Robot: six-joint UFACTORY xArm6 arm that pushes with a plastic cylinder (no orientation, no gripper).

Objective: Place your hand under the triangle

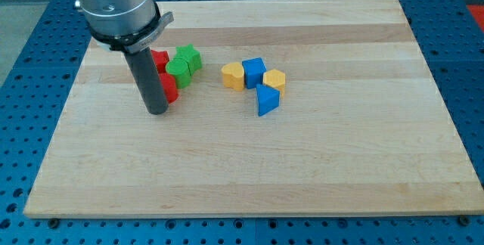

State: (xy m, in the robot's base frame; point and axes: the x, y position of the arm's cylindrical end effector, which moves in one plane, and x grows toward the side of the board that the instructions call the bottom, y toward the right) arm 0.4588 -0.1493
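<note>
A blue triangle block (267,100) lies near the middle of the wooden board (249,169). Just above it are a blue cube-like block (254,71), a yellow heart-like block (234,75) to its left and a yellow hexagon-like block (274,79) to its right. My tip (156,110) is far to the view's left of the triangle, at about its height. It stands right next to two red blocks (167,86), partly hidden behind the rod. Two green blocks (184,63) sit just right of the red ones.
The board rests on a blue perforated table (30,63). The arm's silver housing (113,7) hangs over the board's top left corner.
</note>
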